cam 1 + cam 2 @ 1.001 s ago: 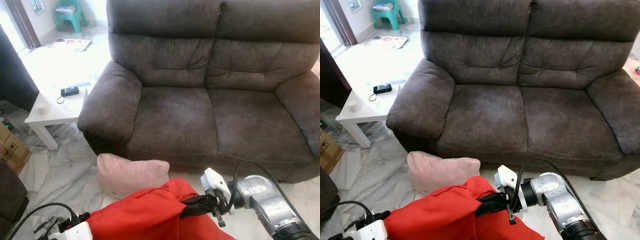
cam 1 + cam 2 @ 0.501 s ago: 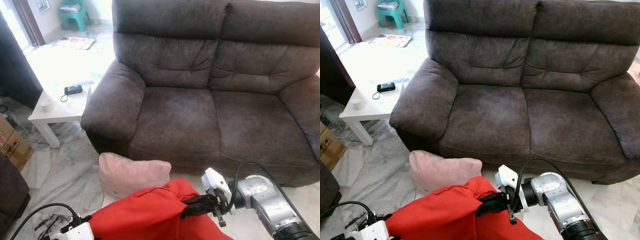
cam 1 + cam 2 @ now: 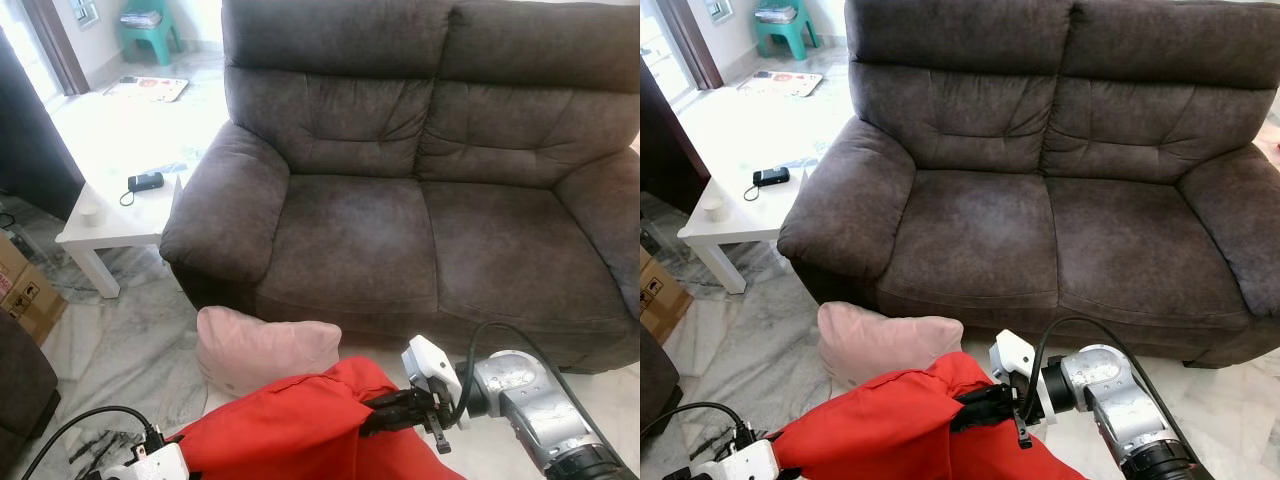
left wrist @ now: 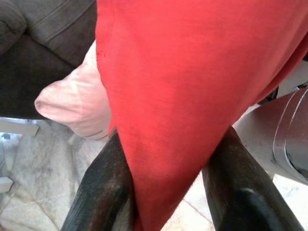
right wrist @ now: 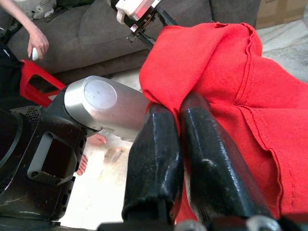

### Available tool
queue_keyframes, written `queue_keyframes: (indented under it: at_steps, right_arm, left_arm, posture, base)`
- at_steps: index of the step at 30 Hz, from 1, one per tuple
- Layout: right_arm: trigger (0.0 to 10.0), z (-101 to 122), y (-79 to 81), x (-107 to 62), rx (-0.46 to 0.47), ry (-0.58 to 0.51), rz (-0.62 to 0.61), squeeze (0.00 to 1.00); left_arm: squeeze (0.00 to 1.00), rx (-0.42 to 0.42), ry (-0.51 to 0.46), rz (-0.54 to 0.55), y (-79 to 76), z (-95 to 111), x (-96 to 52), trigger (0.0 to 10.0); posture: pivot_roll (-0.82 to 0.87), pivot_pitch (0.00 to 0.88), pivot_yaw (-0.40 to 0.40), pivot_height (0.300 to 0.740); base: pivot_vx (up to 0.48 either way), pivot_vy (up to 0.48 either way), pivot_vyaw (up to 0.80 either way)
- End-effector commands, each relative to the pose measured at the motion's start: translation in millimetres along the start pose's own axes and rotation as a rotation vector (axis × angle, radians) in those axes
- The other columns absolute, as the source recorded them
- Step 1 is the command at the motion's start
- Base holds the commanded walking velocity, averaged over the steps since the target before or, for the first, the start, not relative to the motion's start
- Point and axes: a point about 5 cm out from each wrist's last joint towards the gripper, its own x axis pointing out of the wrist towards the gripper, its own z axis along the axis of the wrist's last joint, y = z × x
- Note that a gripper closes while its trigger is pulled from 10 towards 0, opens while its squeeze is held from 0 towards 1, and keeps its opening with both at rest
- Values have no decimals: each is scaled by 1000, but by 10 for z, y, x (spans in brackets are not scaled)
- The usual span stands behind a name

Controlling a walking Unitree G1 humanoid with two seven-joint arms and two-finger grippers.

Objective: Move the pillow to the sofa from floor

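red cloth (image 3: 290,430) was clamped at both ends by your left gripper (image 4: 168,192) and right gripper (image 3: 385,410), near the sofa (image 3: 400,200).

No readable text, labels or numbers.

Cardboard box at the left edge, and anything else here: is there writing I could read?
Cardboard box: dark printed marks, too small to read.
Mat on the far floor: a coloured picture, nothing readable.
Black device on the white table: no readable label.
No other writing.
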Motion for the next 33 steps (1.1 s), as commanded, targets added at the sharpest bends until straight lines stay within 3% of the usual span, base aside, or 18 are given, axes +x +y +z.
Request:
queue_keyframes:
  at_steps: [1, 17, 21, 25, 27, 28, 29, 31, 33]
  right_arm:
    - [10000, 166, -8, 14, -76, -61, 17, 0]
    - [10000, 150, -7, 27, -73, -62, 8, 0]
    - [10000, 157, -17, 30, -83, -64, -4, 0]
    - [10000, 198, -124, 25, -129, -93, -129, 0]
    - [10000, 248, -240, 19, -164, -141, -278, 0]
    - [10000, 248, -240, 19, -164, -141, -278, 0]
    - [10000, 245, -288, 13, -152, -147, -334, 0]
    - [10000, 210, -448, -1, -156, -127, -552, 0]
    - [10000, 214, -491, 27, -177, -142, -668, 0]
  left_arm:
    - [0, 0, -25, 4, 22, 50, 22, 0]
    - [0, -59, -67, 71, 158, 133, 24, 0]
    - [0, -99, -123, 144, 307, 264, 50, 0]
    - [0, -167, -190, 278, 489, 426, 85, 0]
    - [0, -177, -235, 392, 646, 569, 90, 2941]
    - [0, -177, -235, 392, 646, 569, 90, 2941]
    - [0, -189, -256, 424, 692, 623, 92, 10000]
    - [0, -247, -339, 543, 849, 827, 102, 10000]
    - [0, -295, -389, 632, 934, 966, 125, 10000]
  posture:
    - [125, 51, -51, 740]
    - [126, 53, -45, 740]
    - [125, 50, -42, 740]
    - [122, 46, -42, 740]
    - [122, 44, -43, 740]
    - [122, 44, -43, 740]
    - [122, 43, -43, 740]
    - [117, 41, -41, 740]
    - [113, 36, -41, 740]
  base:
    - [0, 0, 0]
    - [0, 0, 0]
    - [0, 0, 0]
    - [0, 0, 0]
    - [0, 0, 0]
    - [0, 0, 0]
    - [0, 0, 0]
    - [0, 0, 0]
    - [0, 0, 0]
